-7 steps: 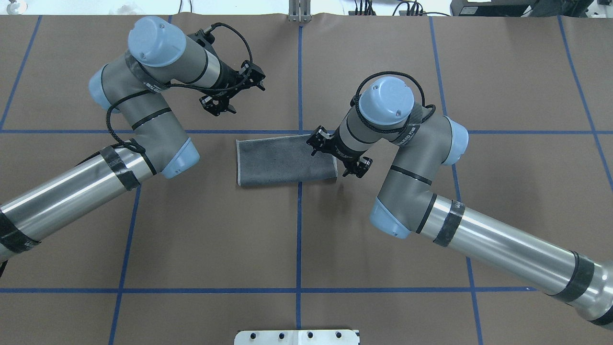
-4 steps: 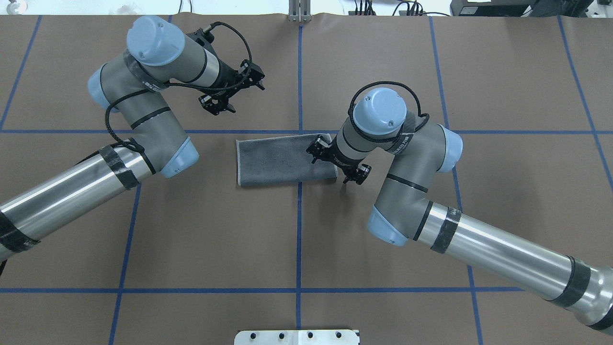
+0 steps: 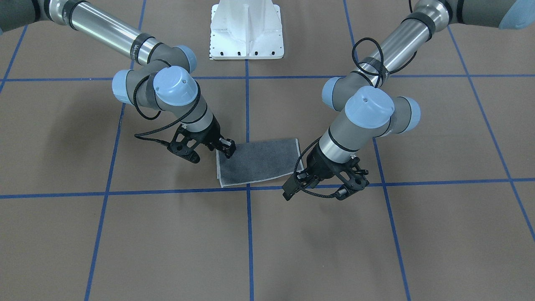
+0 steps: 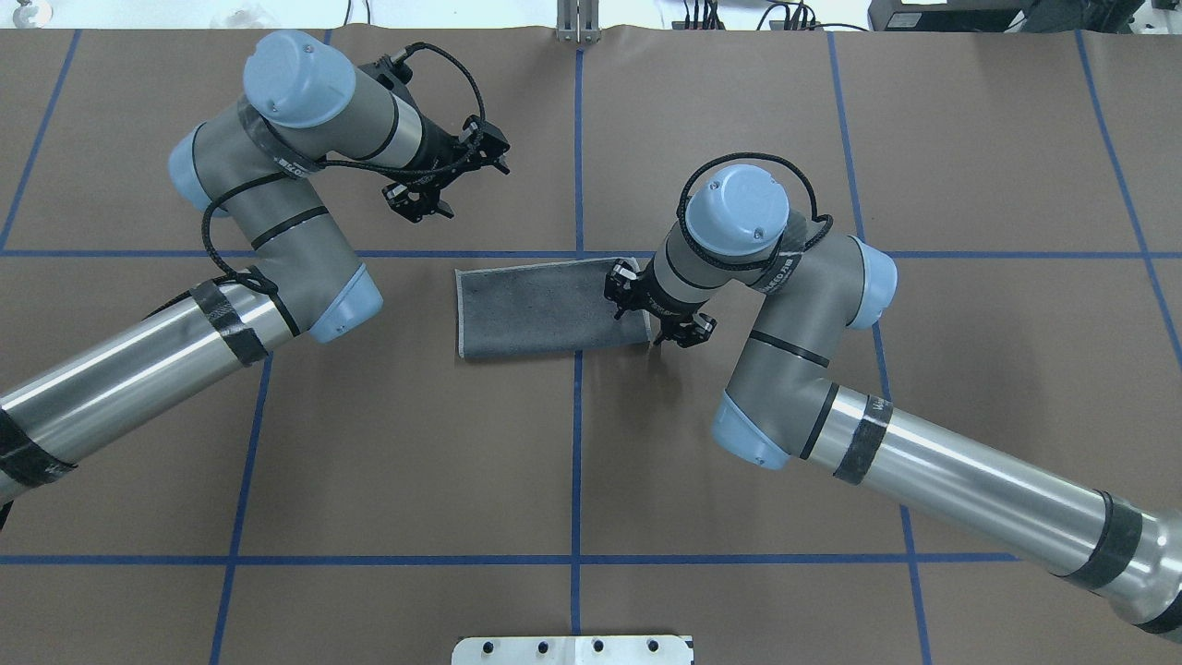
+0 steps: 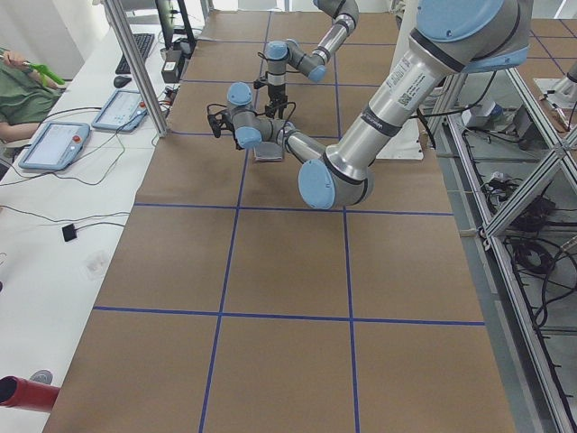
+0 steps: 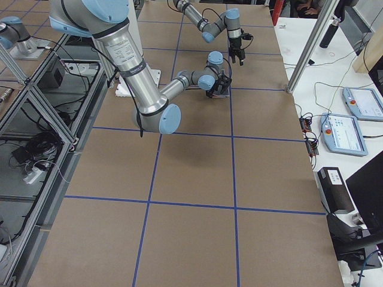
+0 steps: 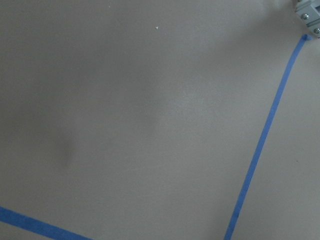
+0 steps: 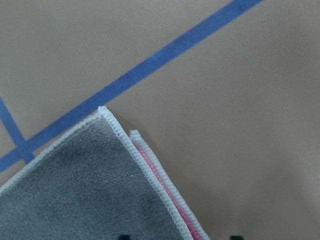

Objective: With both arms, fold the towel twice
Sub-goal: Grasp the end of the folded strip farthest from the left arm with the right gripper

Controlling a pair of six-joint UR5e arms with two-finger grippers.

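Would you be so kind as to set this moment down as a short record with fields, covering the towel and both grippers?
towel: folded once, grey face up, flat on the table
towel edge: pink face peeps out between the layers in the right wrist view
right gripper: open, low at the towel's end on the robot's right, one finger over the cloth, one off it
left gripper: open, over bare table beyond the towel, apart from it
second fold: not yet done

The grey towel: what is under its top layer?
A pink strip of the lower layer peeks out along the towel's edge. The rest underneath is covered.
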